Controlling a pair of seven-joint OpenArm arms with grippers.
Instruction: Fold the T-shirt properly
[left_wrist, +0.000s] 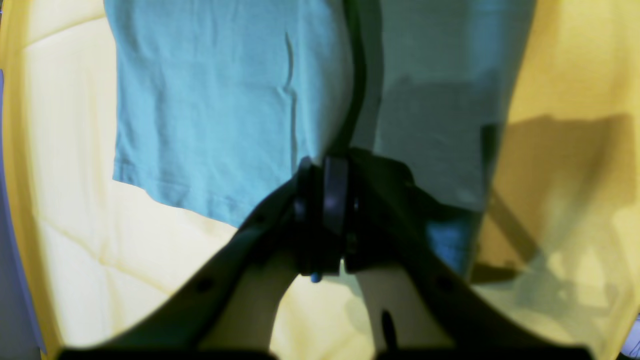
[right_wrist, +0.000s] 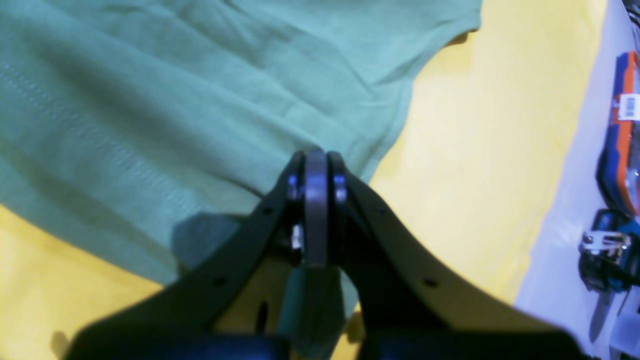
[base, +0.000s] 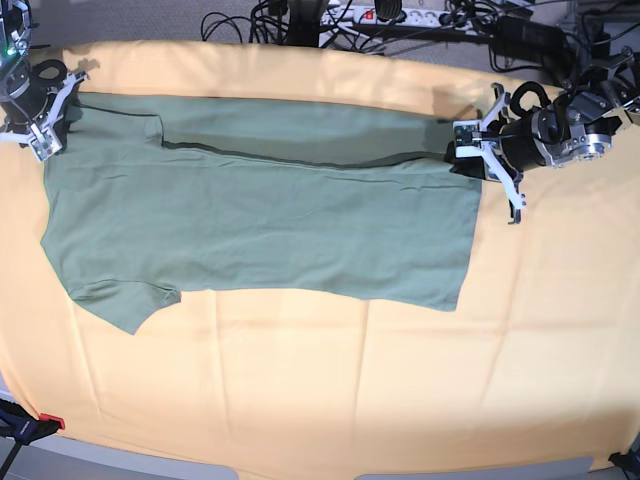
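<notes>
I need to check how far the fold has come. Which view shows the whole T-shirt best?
The base view: it shows the whole T-shirt spread on the yellow cloth, its far edge folded over. Each wrist view shows only a patch of fabric at its end effector.

The base view looks steeply down from above the near edge of the bench (base: 300, 400), taking in nearly the whole top, with the far edge at the top of the picture. The left wrist view sits just behind the left gripper (left_wrist: 325, 220) near the far right corner, looking close along it at the T-shirt (left_wrist: 210, 100). The right wrist view sits likewise behind the right gripper (right_wrist: 316, 210) near the far left corner; its blur makes the exact tilt hard to judge. Each wrist view shares with the base view one end of the T-shirt and the yellow cloth (base: 320, 390).
</notes>
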